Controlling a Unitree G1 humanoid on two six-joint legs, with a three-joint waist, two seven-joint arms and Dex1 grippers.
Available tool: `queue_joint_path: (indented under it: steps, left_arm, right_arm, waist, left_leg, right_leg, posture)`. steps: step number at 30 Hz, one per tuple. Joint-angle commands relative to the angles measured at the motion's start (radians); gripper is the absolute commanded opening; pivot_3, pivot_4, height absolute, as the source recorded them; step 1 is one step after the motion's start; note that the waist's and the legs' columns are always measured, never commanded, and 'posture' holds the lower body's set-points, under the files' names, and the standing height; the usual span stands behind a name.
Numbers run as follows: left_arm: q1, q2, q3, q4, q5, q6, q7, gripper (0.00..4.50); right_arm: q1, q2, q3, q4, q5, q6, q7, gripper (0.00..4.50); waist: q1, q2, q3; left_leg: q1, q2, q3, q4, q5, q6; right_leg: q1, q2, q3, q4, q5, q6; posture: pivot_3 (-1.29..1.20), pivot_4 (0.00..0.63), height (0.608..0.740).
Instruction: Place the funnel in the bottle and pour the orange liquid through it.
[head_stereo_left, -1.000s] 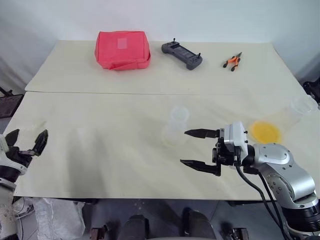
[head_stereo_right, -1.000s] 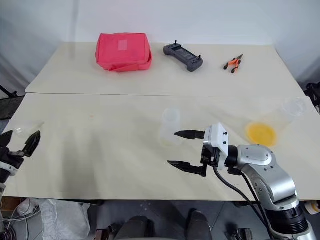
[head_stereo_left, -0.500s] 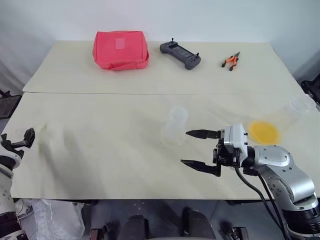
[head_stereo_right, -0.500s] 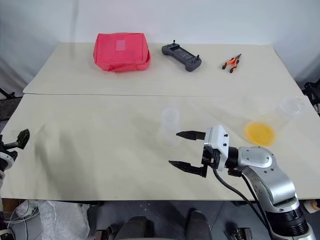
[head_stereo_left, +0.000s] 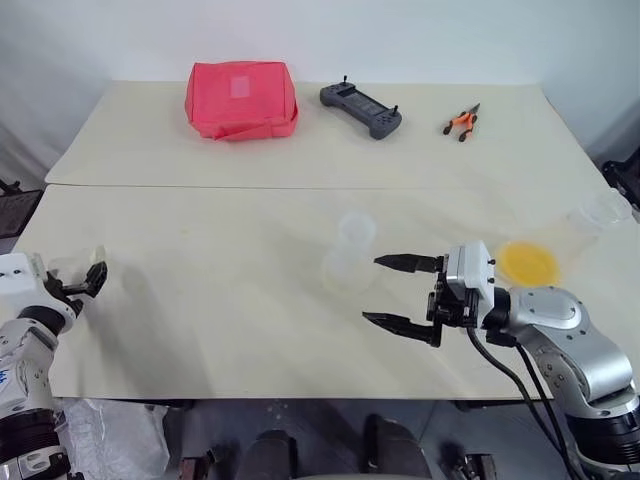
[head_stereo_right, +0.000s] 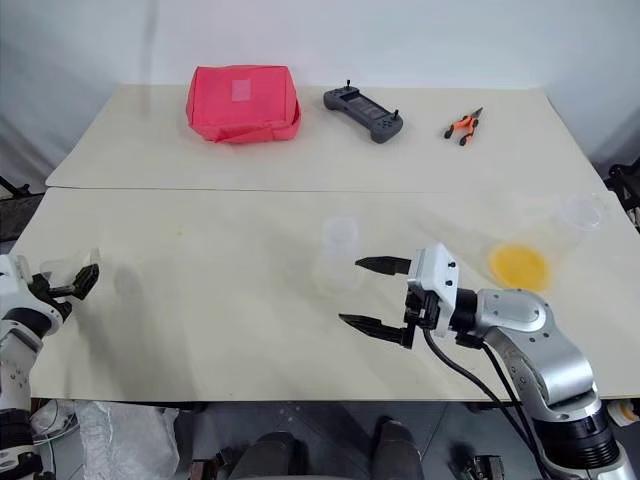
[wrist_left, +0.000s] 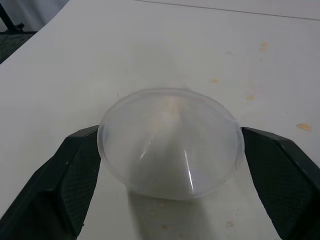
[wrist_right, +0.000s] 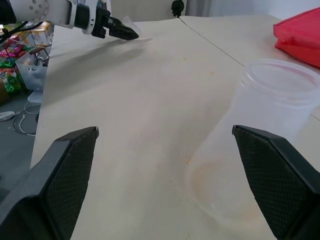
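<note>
The funnel (wrist_left: 170, 142), small and clear, lies near the table's left edge on its side, with its wide rim facing my left gripper. My left gripper (head_stereo_left: 75, 276) stands open, one finger on each side of the funnel (head_stereo_left: 72, 267), close to its rim. The frosted bottle (head_stereo_left: 349, 256) stands upright in the middle of the table with its mouth uncovered. Just to its right my right gripper (head_stereo_left: 372, 290) is open and level, pointing at the bottle (wrist_right: 260, 125), with nothing between its fingers. The orange liquid (head_stereo_left: 528, 262) sits in the bottom of a clear tapered cup (head_stereo_left: 592, 218) at the right edge.
A red pouch (head_stereo_left: 242, 98), a grey controller (head_stereo_left: 362, 108) and orange-handled pliers (head_stereo_left: 463, 122) lie along the back of the far table. A seam (head_stereo_left: 200, 186) joins the two tabletops. My left gripper (wrist_right: 107, 27) also shows far off in the right wrist view.
My left gripper has come down and forward over the table's left edge and now flanks the funnel. The right arm and the bottle have stayed where they were.
</note>
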Motion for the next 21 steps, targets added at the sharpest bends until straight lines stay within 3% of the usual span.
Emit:
queue_joint_path:
  steps: [1, 13, 21]
  left_arm:
    - [0.025, 0.004, 0.030, -0.044, -0.001, -0.034, 0.001, 4.49]
    - [0.226, -0.034, 0.125, -0.255, -0.090, 0.011, -0.038, 4.49]
    - [0.098, 0.006, 0.063, -0.083, -0.040, -0.050, -0.074, 4.49]
  right_arm:
    - [-0.013, -0.016, -0.023, -0.047, 0.012, 0.004, -0.007, 4.50]
    - [-0.039, -0.014, -0.011, 0.004, 0.000, -0.016, 0.024, 4.50]
    - [-0.084, 0.003, 0.017, 0.046, -0.018, -0.033, 0.044, 4.50]
  waist:
    - [0.000, 0.000, 0.000]
    - [-0.003, 0.000, 0.000]
    - [0.002, -0.001, 0.000]
  left_leg:
    - [0.000, 0.000, 0.000, 0.000, 0.000, 0.000]
    - [0.000, 0.001, 0.000, 0.000, 0.000, 0.000]
    - [0.000, 0.000, 0.000, 0.001, 0.000, 0.000]
  right_leg:
    - [0.000, 0.000, 0.000, 0.000, 0.000, 0.000]
    - [0.000, 0.000, 0.000, 0.000, 0.000, 0.000]
    - [0.000, 0.000, 0.000, 0.001, 0.000, 0.000]
  posture:
    - [0.00, 0.150, 0.740]
    - [0.00, 0.150, 0.740]
    - [0.00, 0.150, 0.740]
